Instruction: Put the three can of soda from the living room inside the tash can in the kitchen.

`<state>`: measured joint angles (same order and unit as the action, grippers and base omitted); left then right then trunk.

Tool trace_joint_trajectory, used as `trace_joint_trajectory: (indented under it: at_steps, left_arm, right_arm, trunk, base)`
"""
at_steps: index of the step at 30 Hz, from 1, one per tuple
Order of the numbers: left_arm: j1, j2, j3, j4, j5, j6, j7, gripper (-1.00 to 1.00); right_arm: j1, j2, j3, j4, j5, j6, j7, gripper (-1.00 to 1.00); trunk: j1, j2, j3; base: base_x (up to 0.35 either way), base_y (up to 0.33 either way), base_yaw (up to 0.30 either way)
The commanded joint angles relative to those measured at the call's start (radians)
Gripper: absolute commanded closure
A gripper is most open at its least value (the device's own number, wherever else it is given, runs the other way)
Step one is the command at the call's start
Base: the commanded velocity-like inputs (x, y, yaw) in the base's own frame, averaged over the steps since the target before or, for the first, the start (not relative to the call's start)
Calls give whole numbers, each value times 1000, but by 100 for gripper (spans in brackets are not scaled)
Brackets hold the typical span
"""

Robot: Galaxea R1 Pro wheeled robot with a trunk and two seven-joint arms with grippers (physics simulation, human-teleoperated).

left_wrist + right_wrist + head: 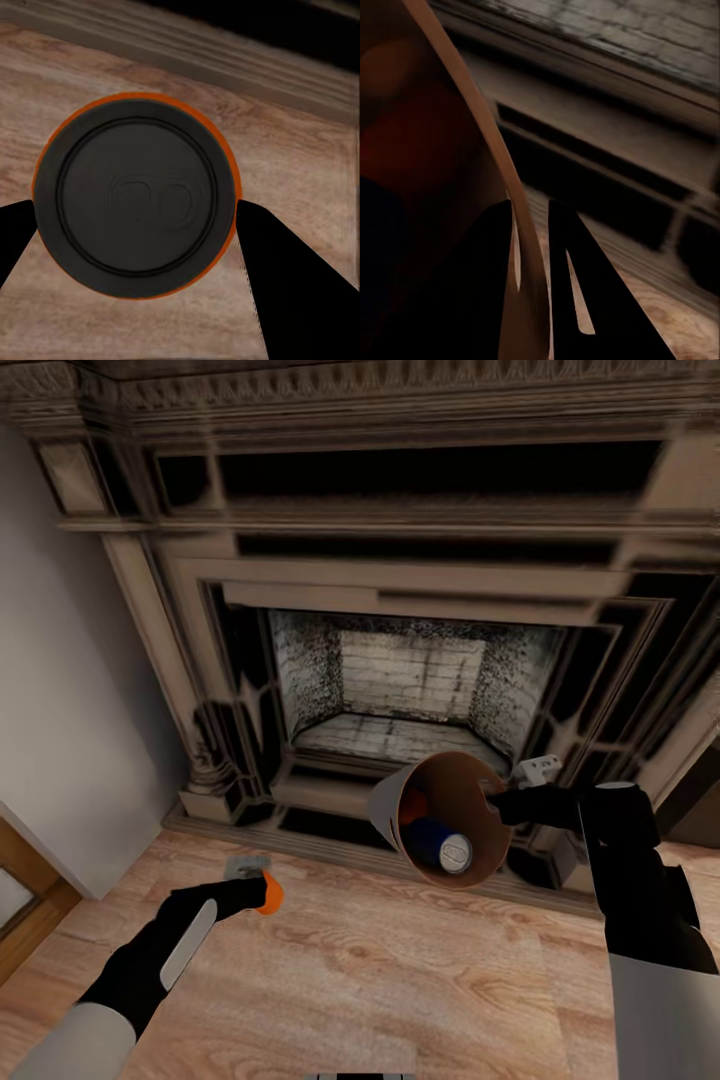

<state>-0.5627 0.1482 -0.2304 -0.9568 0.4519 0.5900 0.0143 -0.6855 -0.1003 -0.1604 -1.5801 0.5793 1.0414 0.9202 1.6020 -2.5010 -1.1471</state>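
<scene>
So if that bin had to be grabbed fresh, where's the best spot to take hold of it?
Probably the rim, as the right gripper does now: one finger inside, one outside, pinching the thin wall. The trash can is a wide tapered cone, too broad for the jaws to span, so the body is out. Coming in from the open mouth's edge suits it; that grip holds it tilted with the blue can inside.

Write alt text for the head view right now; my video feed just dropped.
The right pincer holds the tilted trash can by its rim, a blue soda can and an orange soda can inside. The left pincer grips another orange can over the wood floor, before a stone fireplace.
</scene>
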Motion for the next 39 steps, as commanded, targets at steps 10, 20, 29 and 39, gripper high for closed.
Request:
trace_joint_trajectory:
  at_steps: [10,20,29,39]
  left_arm:
    - [51,7,4,-224,-2,110,-4,100]
    - [127,46,5,-469,2,254,-7,100]
    - [142,53,6,-513,4,281,-7,100]
    - [142,51,8,-513,4,299,-1,100]
  right_arm:
    - [51,5,1,3,-19,6,3,100]
    - [73,2,-1,3,-19,6,3,100]
    - [109,-1,-1,5,-17,6,3,100]
    - [132,5,-1,6,29,6,4,100]
  trunk:
    - [-1,1,12]
    - [-1,1,12]
    - [-1,1,12]
    - [-1,1,12]
  base:
    - [-1,0,0]
    - [-225,0,0]
    - [-99,0,0]
    - [-301,0,0]
